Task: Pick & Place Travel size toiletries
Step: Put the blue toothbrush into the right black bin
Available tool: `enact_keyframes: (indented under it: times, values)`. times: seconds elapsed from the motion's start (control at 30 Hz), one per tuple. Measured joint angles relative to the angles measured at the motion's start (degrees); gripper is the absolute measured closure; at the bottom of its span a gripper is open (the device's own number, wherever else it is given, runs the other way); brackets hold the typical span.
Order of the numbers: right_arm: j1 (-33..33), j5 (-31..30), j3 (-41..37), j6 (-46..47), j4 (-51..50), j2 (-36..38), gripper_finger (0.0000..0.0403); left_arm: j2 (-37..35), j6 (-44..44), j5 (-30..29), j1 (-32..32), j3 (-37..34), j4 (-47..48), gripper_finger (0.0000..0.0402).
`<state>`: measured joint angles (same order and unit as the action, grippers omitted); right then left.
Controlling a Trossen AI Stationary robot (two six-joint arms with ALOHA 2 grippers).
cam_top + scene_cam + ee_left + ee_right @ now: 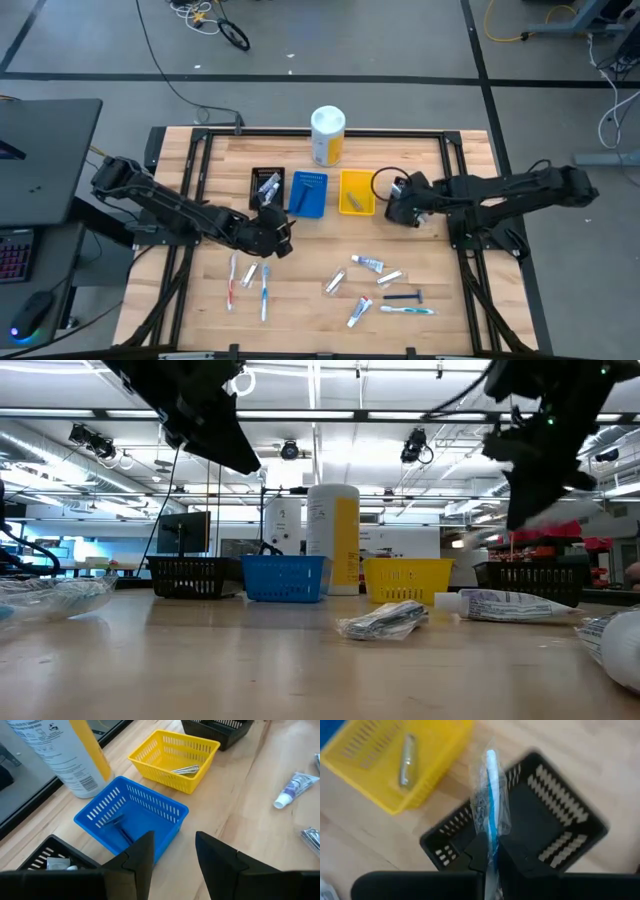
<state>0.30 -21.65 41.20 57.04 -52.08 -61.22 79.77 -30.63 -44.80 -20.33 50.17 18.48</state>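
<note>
**Toothbrush being held over a black bin**

Toothbrush (491, 795), blue-and-white in a clear wrapper, is being pinched by the right tool (491, 851) above a black bin (555, 815), beside the yellow bin (380, 780). The left tool (172, 855) is being kept spread near the blue bin (150, 810). Other toiletries (368, 263) are being left scattered on the desk (480, 300).

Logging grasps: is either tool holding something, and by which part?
The right tool pinches a wrapped blue-and-white toothbrush near its middle. The left tool is open and empty.
</note>
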Motion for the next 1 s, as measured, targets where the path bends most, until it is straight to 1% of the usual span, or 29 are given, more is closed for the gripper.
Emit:
enact_keyframes:
  times: [0.13, 0.17, 0.27, 0.4, 0.57, 0.7, 0.9, 1.0]
  values:
    - [-2.72, 2.87, -3.36, 10.16, 0.45, -0.16, 0.0374, 0.0, -0.11, 0.0, 0.77, 0.0, 0.0, 0.0251]
    - [-3.2, 2.91, -3.98, 11.57, 0.68, -0.16, 0.0374, 0.0, -0.13, 0.02, 0.92, 0.0, 0.02, 0.0251]
    - [-4.4, 2.63, -5.72, 11.92, 1.56, -0.16, 0.0373, 0.0, 0.17, 0.0, 1.12, 0.0, 0.0, 0.0251]
    - [-5.52, 4.03, -6.9, 8.85, 4.7, -0.16, 0.0366, 0.0, 1.09, 0.02, 1.18, 0.0, 0.02, 0.0251]
    - [-6.62, 2.06, -7.22, 4.18, 7.73, -0.18, 0.0328, 0.0, 1.03, 0.0, 1.19, 0.0, 0.0, 0.0251]
    - [-7.9, 1.73, -7.22, 2.25, 7.89, -0.18, 0.0303, 0.0, 1.03, 0.02, 1.19, 0.0, 0.0, 0.0251]
    - [-8.66, 1.49, -7.22, 1.0, 9.94, -0.18, 0.0293, 0.0, 1.57, 0.02, 1.19, 0.0, 0.0, 0.0251]
    - [-8.65, 0.73, -7.22, -2.13, 14.19, -0.18, 0.0293, 0.0, 1.62, 0.02, 1.19, 0.0, 0.0, 0.0251]
